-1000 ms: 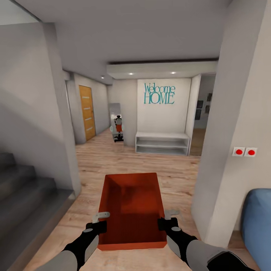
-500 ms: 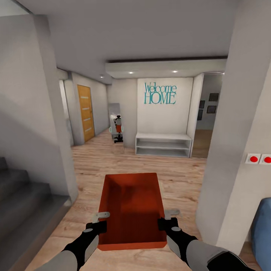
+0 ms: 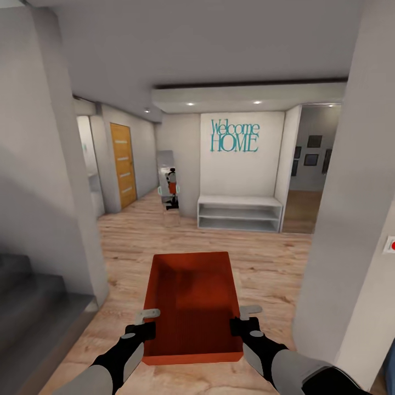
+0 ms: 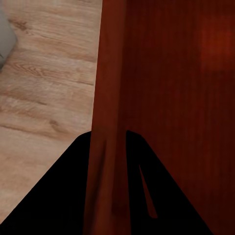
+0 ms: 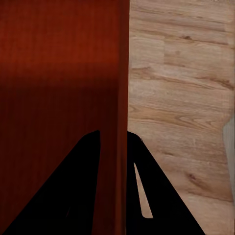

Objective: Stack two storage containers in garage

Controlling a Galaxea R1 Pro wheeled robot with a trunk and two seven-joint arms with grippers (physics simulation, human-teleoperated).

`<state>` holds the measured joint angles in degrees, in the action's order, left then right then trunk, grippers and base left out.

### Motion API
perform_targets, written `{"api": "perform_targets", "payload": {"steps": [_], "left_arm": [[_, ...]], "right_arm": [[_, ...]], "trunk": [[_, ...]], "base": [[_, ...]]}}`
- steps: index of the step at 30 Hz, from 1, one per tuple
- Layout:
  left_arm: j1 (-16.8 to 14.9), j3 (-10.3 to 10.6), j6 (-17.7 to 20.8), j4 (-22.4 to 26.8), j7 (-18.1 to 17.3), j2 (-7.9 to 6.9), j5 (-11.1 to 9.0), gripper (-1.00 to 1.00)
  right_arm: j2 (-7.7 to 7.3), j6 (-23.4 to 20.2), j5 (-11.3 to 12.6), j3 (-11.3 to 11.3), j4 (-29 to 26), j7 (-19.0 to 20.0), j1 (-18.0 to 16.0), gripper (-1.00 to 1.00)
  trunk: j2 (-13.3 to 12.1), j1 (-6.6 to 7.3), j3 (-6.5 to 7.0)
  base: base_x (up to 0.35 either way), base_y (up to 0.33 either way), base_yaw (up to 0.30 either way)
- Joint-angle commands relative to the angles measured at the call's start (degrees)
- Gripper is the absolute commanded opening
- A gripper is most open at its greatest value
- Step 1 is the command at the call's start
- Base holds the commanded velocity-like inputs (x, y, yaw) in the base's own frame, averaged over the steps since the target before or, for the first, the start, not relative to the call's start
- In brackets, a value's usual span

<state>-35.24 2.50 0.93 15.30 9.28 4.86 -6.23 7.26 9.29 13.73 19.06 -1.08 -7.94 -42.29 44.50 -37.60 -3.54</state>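
Storage container (image 3: 193, 307) unmoved between left claw (image 3: 147, 322) and right claw (image 3: 240, 320), both clamping its walls; viewpoint farther forward

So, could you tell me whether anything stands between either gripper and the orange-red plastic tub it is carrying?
Nothing visible does: the left gripper pinches the left wall of the orange-red rectangular plastic tub, and the right gripper pinches its right wall, a finger on each side.

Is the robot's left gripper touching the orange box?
Touching. In the left wrist view the left gripper has one dark finger on each side of the storage container's thin wall.
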Motion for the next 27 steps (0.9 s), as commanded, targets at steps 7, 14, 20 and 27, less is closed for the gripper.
{"api": "perform_targets", "payload": {"steps": [7,14,20,27], "left_arm": [[0.00,-0.48,0.10,-0.10,1.00,-0.64,-0.51,-1.00],[0.00,-0.48,0.04,-0.03,1.00,-0.64,-0.45,-1.00],[0.00,-0.44,0.04,-0.09,1.00,-0.64,-0.45,-1.00],[0.00,-0.45,0.04,-0.04,1.00,-0.64,-0.45,-1.00]], "right_arm": [[-0.01,4.68,-0.34,-1.13,-0.15,-0.14,-0.07,-1.00],[-0.06,4.68,-0.75,-1.13,-0.15,-0.15,-0.07,-1.00],[-0.12,4.68,-0.56,-1.12,-0.15,-0.07,-0.07,-1.00],[0.02,4.62,-0.49,-1.08,-0.15,-0.13,-0.07,-1.00]], "trunk": [[0.08,-0.05,-0.10],[0.08,-0.05,-0.10],[0.08,-0.05,-0.10],[0.08,-0.05,-0.10]], "base": [[0.322,0.000,0.000],[0.322,0.000,0.000],[0.322,0.000,0.000],[0.322,0.000,0.000]]}}
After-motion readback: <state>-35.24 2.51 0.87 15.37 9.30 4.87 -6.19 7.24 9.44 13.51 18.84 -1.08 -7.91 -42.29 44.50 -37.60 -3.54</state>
